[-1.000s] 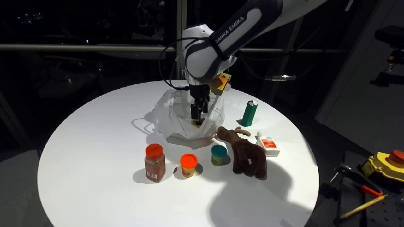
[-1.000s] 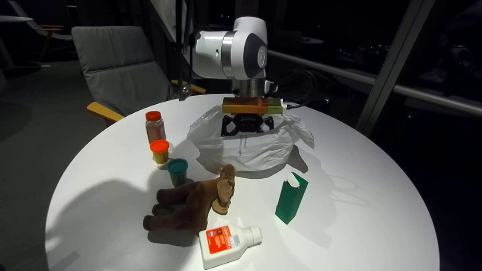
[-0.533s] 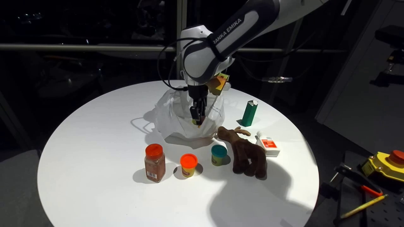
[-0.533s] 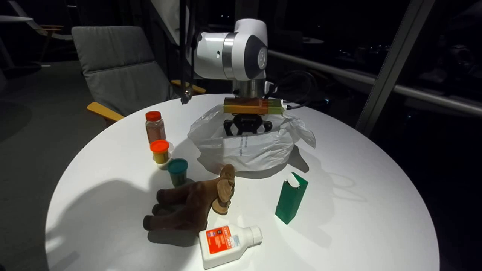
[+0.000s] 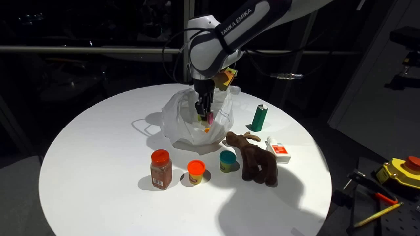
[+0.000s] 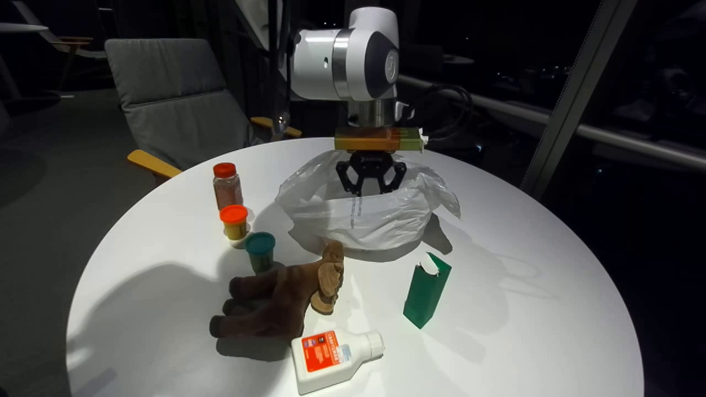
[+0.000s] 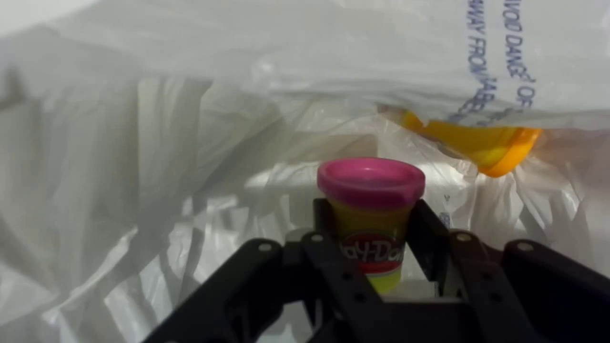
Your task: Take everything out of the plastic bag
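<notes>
Black two-finger gripper (image 7: 374, 224) pinching pink-lidded yellow cylindrical plastic tub (image 7: 371, 216) inside thin translucent whitish plastic bag (image 6: 380, 223); lift straight up, grip firm; clear bag's rim before swinging out; avoid dragging bag; yellow-orange plastic item (image 7: 476, 145), also inside bag, probably next

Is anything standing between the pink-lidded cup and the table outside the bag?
Yes, the plastic bag: its wall stands around the pink-lidded cup, held by the end effector, likely blocking sideways routes to the table. Upward, through the open mouth, nothing visible does.
</notes>
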Available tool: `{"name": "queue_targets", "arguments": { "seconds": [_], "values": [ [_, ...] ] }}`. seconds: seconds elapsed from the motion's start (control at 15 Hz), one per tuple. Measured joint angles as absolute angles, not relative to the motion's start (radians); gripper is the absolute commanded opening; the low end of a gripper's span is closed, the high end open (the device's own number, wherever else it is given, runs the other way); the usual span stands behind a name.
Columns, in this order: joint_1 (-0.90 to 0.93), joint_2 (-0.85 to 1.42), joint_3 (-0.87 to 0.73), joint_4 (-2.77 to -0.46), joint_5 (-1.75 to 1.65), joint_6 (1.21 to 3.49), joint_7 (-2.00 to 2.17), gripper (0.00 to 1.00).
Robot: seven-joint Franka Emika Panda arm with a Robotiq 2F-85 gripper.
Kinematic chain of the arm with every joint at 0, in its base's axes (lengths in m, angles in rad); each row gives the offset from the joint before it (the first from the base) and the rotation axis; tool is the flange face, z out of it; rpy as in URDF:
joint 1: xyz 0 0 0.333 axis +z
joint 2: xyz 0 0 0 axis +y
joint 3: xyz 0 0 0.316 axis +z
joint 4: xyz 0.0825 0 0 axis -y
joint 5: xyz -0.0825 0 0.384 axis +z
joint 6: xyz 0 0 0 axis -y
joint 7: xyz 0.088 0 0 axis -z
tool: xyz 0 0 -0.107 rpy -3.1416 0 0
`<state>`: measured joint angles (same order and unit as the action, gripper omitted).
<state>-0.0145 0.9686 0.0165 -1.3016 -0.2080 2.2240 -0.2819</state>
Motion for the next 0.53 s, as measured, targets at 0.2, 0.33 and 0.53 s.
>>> {"name": "queue_targets", "arguments": {
  "seconds": [0.2, 0.33, 0.53],
  "values": [
    [-0.014, 0.922, 0.016, -1.295, -0.208, 2.183, -0.247, 0.18],
    [-0.012, 0.881, 0.016, -1.296, -0.208, 2.136, -0.227, 0.18],
    [0.002, 0.813, 0.016, -1.318, -0.208, 2.029, -0.216, 0.18]
  ]
}}
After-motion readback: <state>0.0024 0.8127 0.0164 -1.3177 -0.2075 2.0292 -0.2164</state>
